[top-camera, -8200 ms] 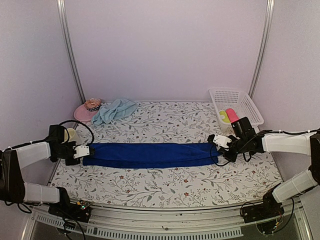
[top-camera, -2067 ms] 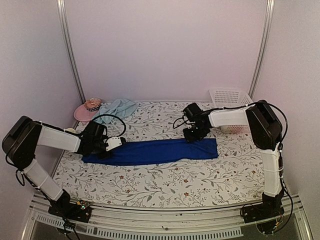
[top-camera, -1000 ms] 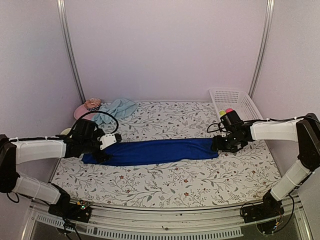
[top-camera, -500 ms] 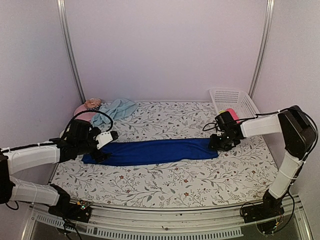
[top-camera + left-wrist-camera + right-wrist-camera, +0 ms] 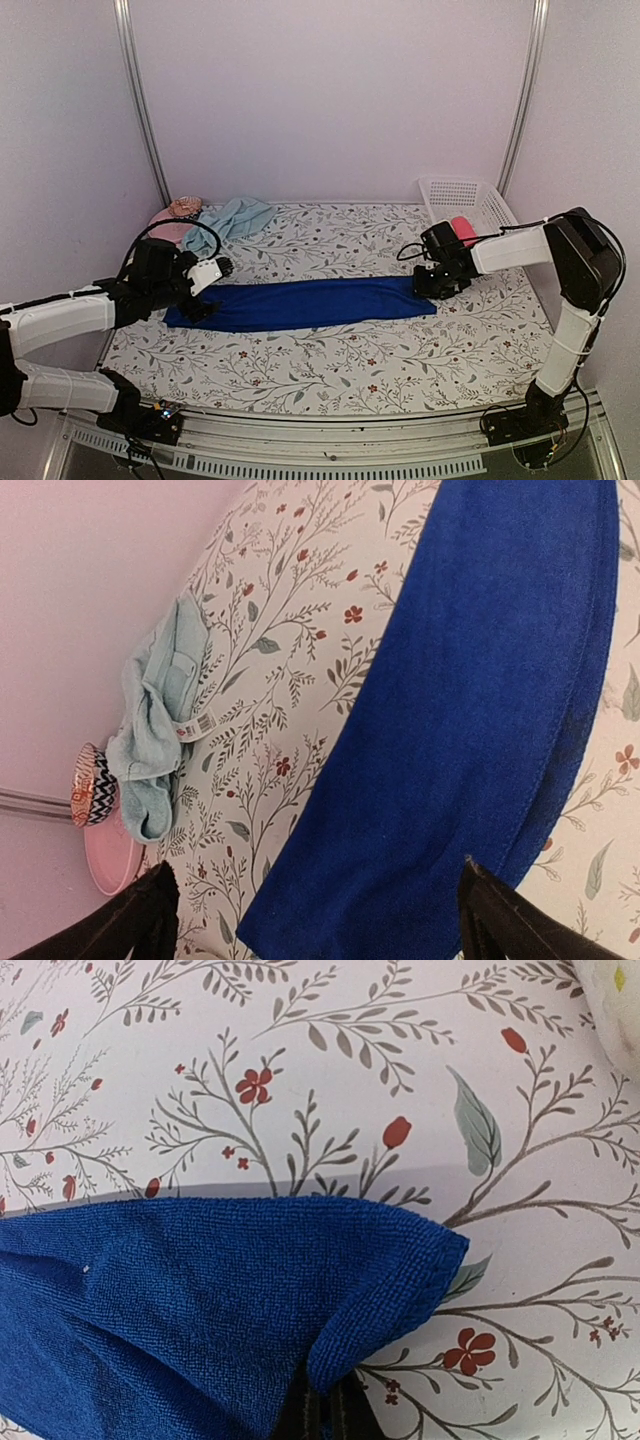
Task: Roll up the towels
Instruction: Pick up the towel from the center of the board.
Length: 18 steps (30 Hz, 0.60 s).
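Since half a second ago, the right claw [image 5: 432,284] has closed on the right end of the royal blue towel [image 5: 310,303]; bare table [image 5: 330,370] lies in front. Left wrist: left claw [image 5: 320,905] wide open over its left end, holding nothing. Right wrist: fingers [image 5: 320,1415] pinch the corner edge.

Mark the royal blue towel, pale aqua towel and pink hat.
royal blue towel [image 5: 310,303], top external view, middle of the strip.
pale aqua towel [image 5: 232,219], top external view, centre of the heap.
pink hat [image 5: 110,855], left wrist view, brim.
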Each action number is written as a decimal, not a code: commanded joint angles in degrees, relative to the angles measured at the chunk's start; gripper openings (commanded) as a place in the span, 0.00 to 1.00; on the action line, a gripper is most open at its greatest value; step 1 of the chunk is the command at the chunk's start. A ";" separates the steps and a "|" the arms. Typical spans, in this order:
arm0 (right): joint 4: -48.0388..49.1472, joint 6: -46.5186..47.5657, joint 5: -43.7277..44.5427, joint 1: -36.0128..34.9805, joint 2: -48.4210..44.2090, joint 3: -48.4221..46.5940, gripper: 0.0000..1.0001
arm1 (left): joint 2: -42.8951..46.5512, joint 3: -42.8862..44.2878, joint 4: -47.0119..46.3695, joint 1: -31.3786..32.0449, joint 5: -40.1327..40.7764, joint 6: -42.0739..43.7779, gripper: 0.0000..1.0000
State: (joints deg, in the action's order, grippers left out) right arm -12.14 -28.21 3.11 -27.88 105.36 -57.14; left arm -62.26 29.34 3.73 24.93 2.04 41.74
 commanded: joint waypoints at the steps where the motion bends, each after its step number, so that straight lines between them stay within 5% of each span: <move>1: -9.88 0.26 3.87 -0.51 2.32 0.86 0.02 | 1.55 -0.78 -0.97 0.74 1.36 -0.52 0.97; 18: -23.07 3.39 7.33 9.59 -31.04 5.51 0.01 | 5.65 -1.53 1.05 -1.35 5.02 -2.58 0.97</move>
State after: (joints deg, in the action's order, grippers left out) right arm -29.87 -26.85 8.45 -20.84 77.60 -51.64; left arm -58.00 28.16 4.25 24.32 7.97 40.34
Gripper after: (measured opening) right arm 0.035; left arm 0.973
